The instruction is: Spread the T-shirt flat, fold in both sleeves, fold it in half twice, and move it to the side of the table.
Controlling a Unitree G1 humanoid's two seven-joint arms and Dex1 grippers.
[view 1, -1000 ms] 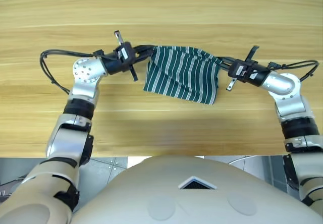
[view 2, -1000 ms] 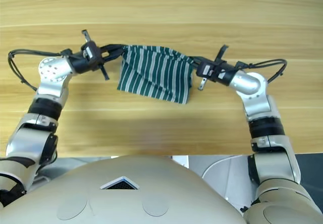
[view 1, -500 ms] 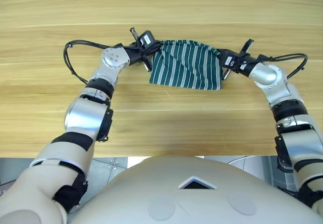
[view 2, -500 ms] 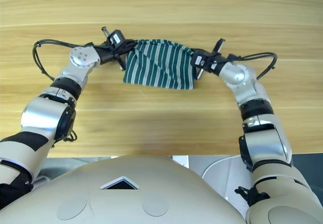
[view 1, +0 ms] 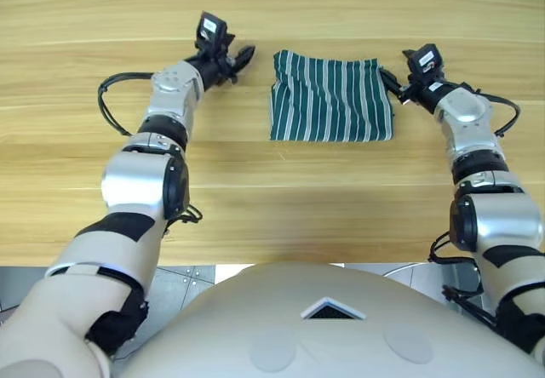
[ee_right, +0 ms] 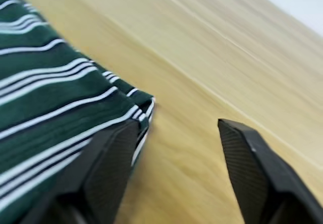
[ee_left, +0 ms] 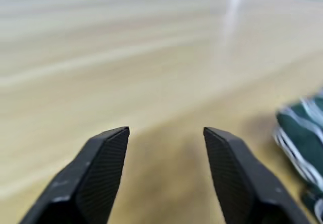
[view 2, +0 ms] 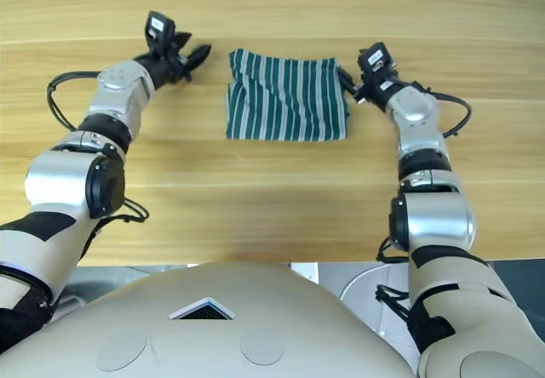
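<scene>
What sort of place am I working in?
Probably an indoor lab or workshop bench: a wide wood-grain table, a folded green striped T-shirt lying on it, and grey floor tiles past its near edge.

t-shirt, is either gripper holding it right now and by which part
Nothing is held. The T-shirt lies folded on the table; left gripper apart from it, right gripper at its corner, both with jaws open.

Light wooden table [view 1: 341, 20], long grain lines, seemingly grey tiled floor [view 1: 192, 274] beyond its near edge

A pale wooden table [view 1: 272, 216] spans the view, with grey tiled floor [view 1: 186, 277] beyond its near edge.
</scene>
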